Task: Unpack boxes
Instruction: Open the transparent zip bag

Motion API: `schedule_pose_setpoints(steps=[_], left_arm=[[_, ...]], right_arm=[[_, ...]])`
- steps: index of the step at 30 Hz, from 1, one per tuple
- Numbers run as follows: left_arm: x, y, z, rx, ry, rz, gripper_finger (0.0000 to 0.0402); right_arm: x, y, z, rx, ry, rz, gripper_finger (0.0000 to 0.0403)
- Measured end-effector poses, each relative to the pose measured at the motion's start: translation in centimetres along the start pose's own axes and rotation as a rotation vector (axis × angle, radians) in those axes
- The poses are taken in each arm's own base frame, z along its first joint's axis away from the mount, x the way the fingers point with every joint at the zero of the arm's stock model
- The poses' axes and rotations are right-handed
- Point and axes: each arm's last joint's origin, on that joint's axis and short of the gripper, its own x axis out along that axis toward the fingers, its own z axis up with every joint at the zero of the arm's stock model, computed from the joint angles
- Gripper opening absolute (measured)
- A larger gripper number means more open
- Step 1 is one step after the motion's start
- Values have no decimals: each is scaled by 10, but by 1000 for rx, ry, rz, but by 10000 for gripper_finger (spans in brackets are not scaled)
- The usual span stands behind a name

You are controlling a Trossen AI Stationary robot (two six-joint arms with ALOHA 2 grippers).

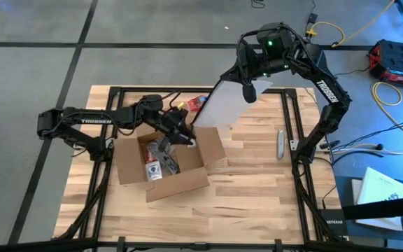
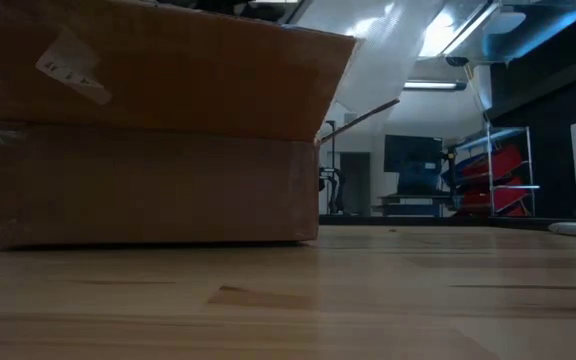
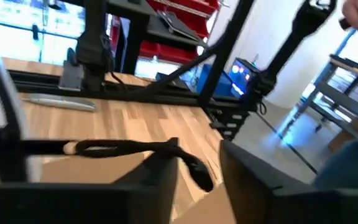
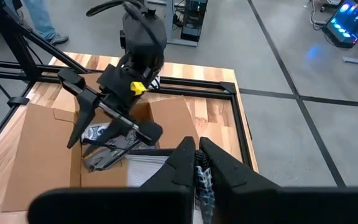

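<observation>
The brown cardboard box (image 1: 166, 164) stands open on the wooden table, left of centre, flaps spread; its near wall takes up much of the low view's left half. Silvery packets (image 1: 161, 157) lie inside it. My left gripper (image 1: 185, 138) hangs open over the box's far right part, well above the packets (image 4: 104, 149); a thin black cord (image 3: 135, 149) crosses in front of its fingers. My right gripper (image 4: 197, 165), raised high beyond the box's far right corner, is shut on a clear plastic bag (image 1: 219, 105). A small red-and-blue object (image 1: 196, 103) lies beyond the box. My left gripper: I cannot tell whether its fingers touch the cord. My right gripper pinches the clear bag's top part (image 4: 202, 180) between its two shut fingers, which slant downward. The bag hangs slack below them, and its lower end (image 1: 212, 124) reaches down beside the box's far right flap.
A grey utility knife (image 1: 280, 142) lies on the table toward the right edge. A black frame rail (image 1: 292, 126) runs round the tabletop. Bare wood stretches right of and in front of the box (image 1: 257, 189).
</observation>
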Motion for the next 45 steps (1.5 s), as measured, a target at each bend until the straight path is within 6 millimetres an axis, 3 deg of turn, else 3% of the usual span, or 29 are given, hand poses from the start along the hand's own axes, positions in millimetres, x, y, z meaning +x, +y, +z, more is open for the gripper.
schedule_pose_setpoints(steps=[10, 19, 29, 45], left_arm=[[-1, 2, 6, 23, -64, 69, 286], [-1, 3, 8, 16, -90, 129, 365], [1, -1, 11, 86, -117, 114, 399], [-5, 9, -22, -204, 179, 194, 399]], right_arm=[[0, 1, -1, 33, 1, 27, 0], [0, 1, -1, 46, 3, 30, 0], [0, 1, -1, 46, 3, 30, 0], [0, 1, -1, 59, 4, 31, 0]])
